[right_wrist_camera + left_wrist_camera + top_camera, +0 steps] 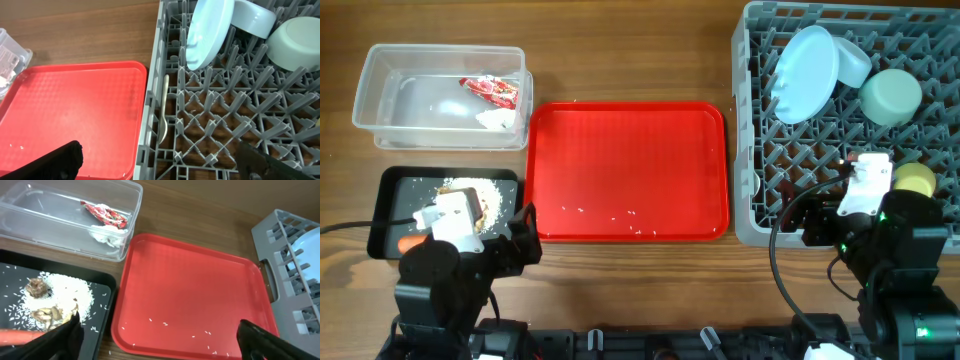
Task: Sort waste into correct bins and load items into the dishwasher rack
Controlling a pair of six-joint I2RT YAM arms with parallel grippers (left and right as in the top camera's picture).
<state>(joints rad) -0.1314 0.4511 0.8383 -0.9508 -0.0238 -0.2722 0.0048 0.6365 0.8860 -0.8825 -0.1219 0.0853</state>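
The clear tub holds the red wrapper and the white tissue. The black tray holds rice, a brown scrap and the carrot. A few rice crumbs lie on the red tray. The grey rack holds the blue plate, blue bowl, pale green bowl, yellow-green cup and white spoon. My left gripper is open and empty by the red tray's near left edge. My right gripper is open and empty over the rack's near left corner.
The large flat red serving tray lies between the bins and the rack, its right edge close to the rack's left wall. Bare wooden table shows behind it and along the front.
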